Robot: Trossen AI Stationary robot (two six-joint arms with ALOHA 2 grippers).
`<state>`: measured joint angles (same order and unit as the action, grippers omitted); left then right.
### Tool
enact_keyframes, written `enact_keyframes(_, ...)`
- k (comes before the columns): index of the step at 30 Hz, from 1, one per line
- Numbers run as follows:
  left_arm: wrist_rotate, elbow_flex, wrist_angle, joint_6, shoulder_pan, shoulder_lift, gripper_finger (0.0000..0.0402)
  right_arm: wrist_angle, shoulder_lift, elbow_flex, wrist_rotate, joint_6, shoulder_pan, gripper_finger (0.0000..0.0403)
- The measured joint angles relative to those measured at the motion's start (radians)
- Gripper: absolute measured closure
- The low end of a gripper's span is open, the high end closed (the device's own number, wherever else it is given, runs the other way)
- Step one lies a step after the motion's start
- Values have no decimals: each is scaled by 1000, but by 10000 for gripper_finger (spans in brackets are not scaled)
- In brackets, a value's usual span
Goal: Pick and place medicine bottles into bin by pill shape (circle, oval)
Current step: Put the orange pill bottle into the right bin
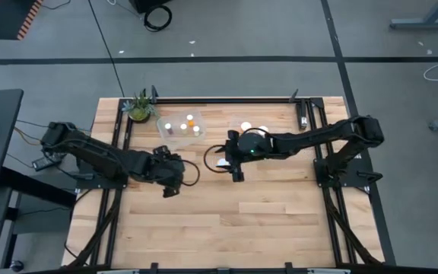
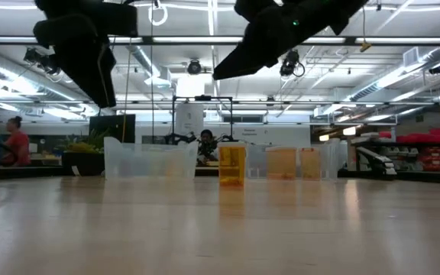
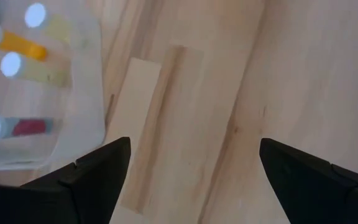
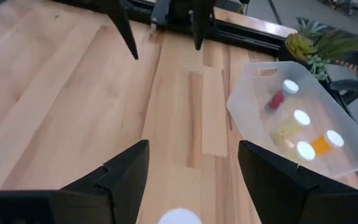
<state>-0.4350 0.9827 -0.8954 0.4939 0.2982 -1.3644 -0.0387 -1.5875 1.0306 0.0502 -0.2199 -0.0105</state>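
Note:
One orange medicine bottle [image 2: 231,166] with a white cap [image 4: 179,218] stands upright on the wooden table near its middle, and shows in the high view [image 1: 223,162] too. My right gripper [image 4: 191,180] is open, above the bottle and clear of it [image 1: 236,172]. My left gripper [image 3: 194,180] is open and empty over bare wood, to the bottle's left [image 1: 169,186]. A clear bin [image 1: 179,127] at the far left holds several bottles [image 3: 17,43]. A second clear bin [image 1: 254,129] to its right holds orange bottles [image 2: 292,163].
A small green potted plant [image 1: 139,106] stands at the far left corner, beside the left bin [image 4: 297,124]. Dark frame rails [image 1: 226,99] run along the table's far edge and sides. People show in the room beyond the table [image 2: 14,141].

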Motion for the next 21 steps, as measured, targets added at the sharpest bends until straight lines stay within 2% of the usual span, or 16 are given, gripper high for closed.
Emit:
enact_keyframes(11,-48,-253,201,-83,7,251,33,136,-167,197,-48,34,58,149)
enact_keyframes(21,-60,-498,488,-244,6,493,33,211,-270,269,-92,87,79,149)
